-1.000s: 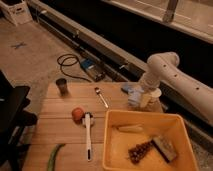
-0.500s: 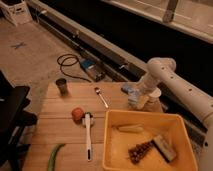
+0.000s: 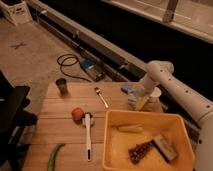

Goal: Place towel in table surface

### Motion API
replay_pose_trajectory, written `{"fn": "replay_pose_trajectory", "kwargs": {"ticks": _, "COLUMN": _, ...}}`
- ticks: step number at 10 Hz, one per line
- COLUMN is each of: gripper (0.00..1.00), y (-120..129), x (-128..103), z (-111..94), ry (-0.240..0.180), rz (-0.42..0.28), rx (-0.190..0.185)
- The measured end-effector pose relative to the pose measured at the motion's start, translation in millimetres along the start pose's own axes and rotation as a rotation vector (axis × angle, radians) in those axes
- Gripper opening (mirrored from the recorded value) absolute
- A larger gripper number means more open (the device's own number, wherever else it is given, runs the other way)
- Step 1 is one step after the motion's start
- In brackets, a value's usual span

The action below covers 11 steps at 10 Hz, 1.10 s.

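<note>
The towel [image 3: 128, 89] is a small pale blue cloth lying bunched at the far right edge of the wooden table [image 3: 60, 125]. My gripper [image 3: 139, 98] hangs from the white arm [image 3: 165, 80] just right of the towel, low over the table's back right corner and behind the yellow bin. It touches or overlaps the towel's right side. Part of the towel is hidden behind the gripper.
A yellow bin [image 3: 112, 150] at front right holds a pale banana-like item [image 3: 131, 128], a dark cluster [image 3: 140, 151] and a sponge [image 3: 164, 147]. On the table are a spoon [image 3: 101, 96], dark cup [image 3: 62, 86], red fruit [image 3: 77, 114], white utensil [image 3: 88, 136] and green vegetable [image 3: 54, 156]. A black chair [image 3: 15, 117] stands at left.
The arm has dipped slightly, bringing the gripper a little lower and closer to the towel. Nothing else on the table has moved.
</note>
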Motion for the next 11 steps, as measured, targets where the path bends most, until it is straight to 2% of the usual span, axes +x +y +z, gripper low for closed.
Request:
{"fn": "replay_pose_trajectory", "kwargs": {"ticks": 6, "gripper": 0.07, "y": -1.3, "x": -3.9, "z": -2.6, "ry": 0.015, "rz": 0.003, "rx": 0.030}}
{"fn": "replay_pose_trajectory", "kwargs": {"ticks": 7, "gripper": 0.01, "y": -3.2, "x": -7.0, "z": -8.5, "ry": 0.015, "rz": -0.002, "rx": 0.043}}
{"fn": "replay_pose_trajectory", "kwargs": {"ticks": 11, "gripper": 0.00, "y": -10.4, "x": -24.6, "z": -40.8, "ry": 0.013, "rz": -0.035, "rx": 0.107}}
